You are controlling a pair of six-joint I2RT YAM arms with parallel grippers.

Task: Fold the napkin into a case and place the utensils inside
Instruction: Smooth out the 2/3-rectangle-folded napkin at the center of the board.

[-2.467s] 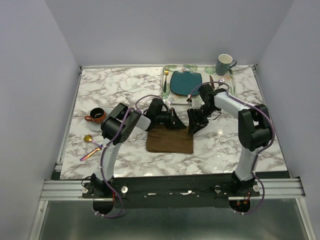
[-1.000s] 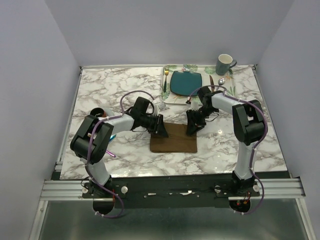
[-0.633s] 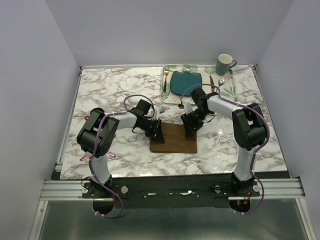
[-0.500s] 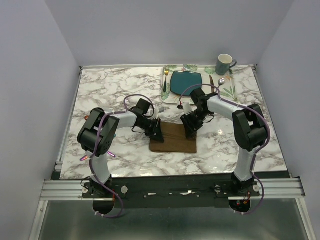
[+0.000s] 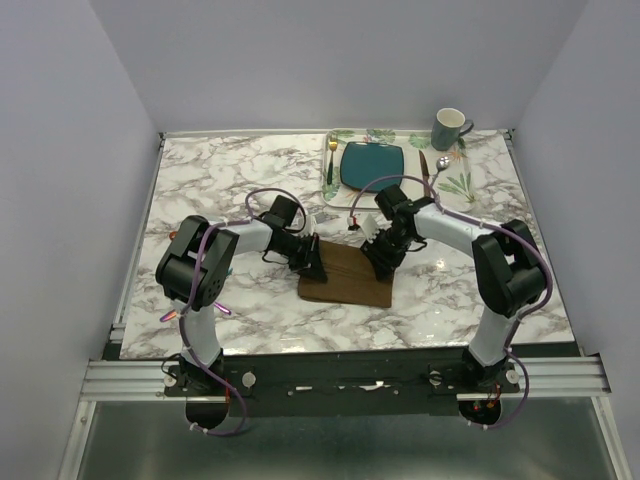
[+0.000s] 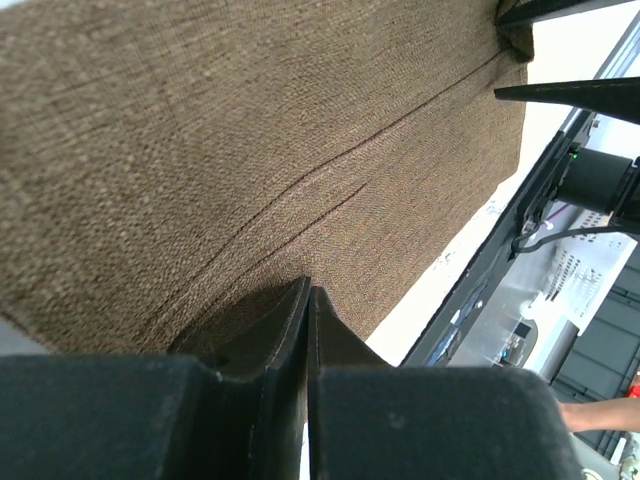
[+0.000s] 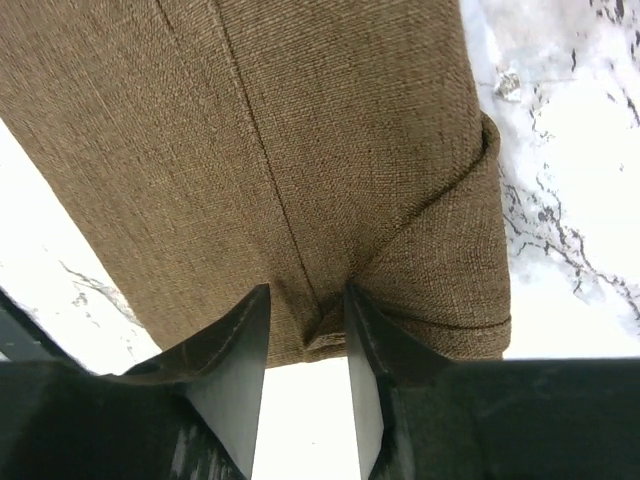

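Note:
The dark brown napkin [image 5: 350,282] lies folded flat on the marble table, between the two arms. My left gripper [image 5: 313,264] rests at its far left edge. In the left wrist view the left gripper [image 6: 308,286] has its jaws pressed together at a crease of the napkin [image 6: 250,130]. My right gripper [image 5: 379,256] is at the far right edge. In the right wrist view the right gripper [image 7: 307,290] stands open, straddling a folded corner of the napkin [image 7: 300,120]. Of the utensils, only a purple tip [image 5: 169,315] and a rainbow-coloured handle end show by the left arm.
At the back right a leaf-printed placemat [image 5: 460,180] carries a teal plate [image 5: 372,165], a gold fork [image 5: 331,158], a dark knife [image 5: 424,166] and a spoon [image 5: 441,162]. A grey mug [image 5: 449,128] stands behind them. Bare marble lies right of the napkin.
The left jaws have closed at the napkin's left edge. The right gripper has turned and dropped slightly at the napkin's right edge.

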